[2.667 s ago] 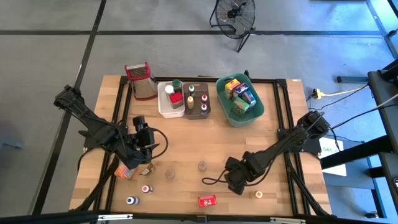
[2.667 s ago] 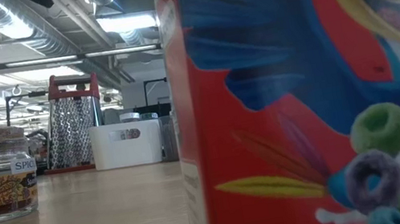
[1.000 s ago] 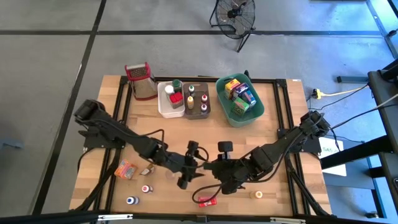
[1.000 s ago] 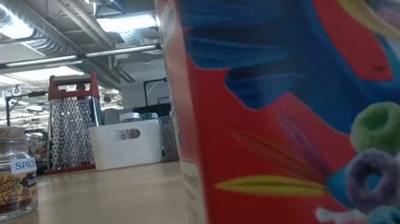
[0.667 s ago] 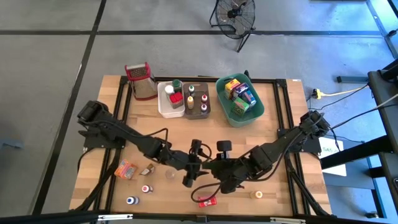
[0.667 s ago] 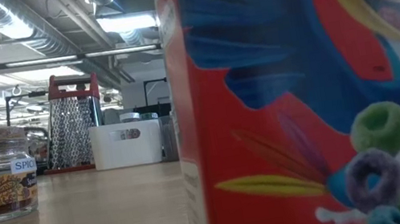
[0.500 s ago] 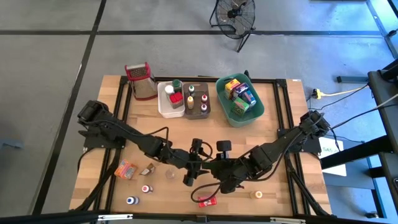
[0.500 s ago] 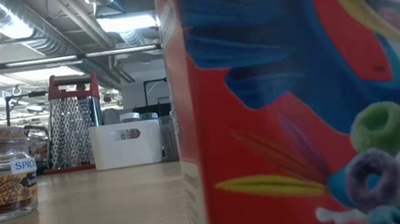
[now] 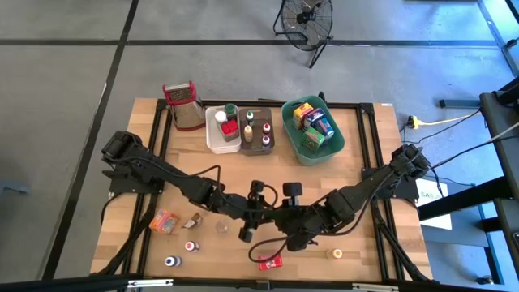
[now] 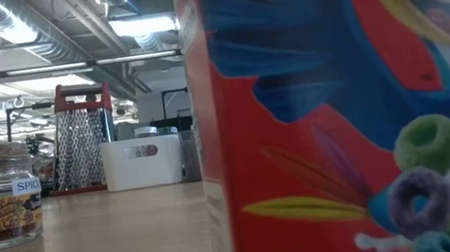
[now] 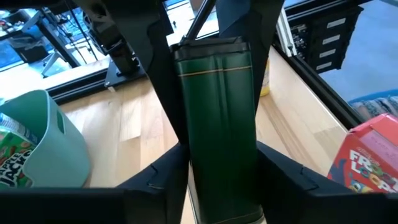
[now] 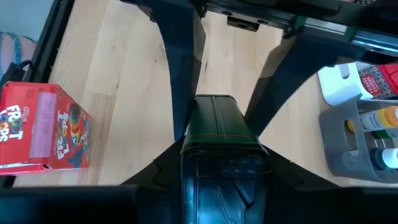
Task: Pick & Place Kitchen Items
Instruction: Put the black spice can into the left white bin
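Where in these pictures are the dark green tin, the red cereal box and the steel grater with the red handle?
Dark green rectangular tin (image 11: 217, 124): left wrist view, its front face.
Red cereal box (image 12: 40, 127): right wrist view, its printed top face.
Steel box grater with red handle (image 9: 185, 109): high view, its metal body.

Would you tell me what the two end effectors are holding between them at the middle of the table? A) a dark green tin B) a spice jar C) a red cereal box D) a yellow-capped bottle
A: both wrist views show the same dark green tin, gripped between the fingers of the left end effector and the right end effector, from opposite ends.
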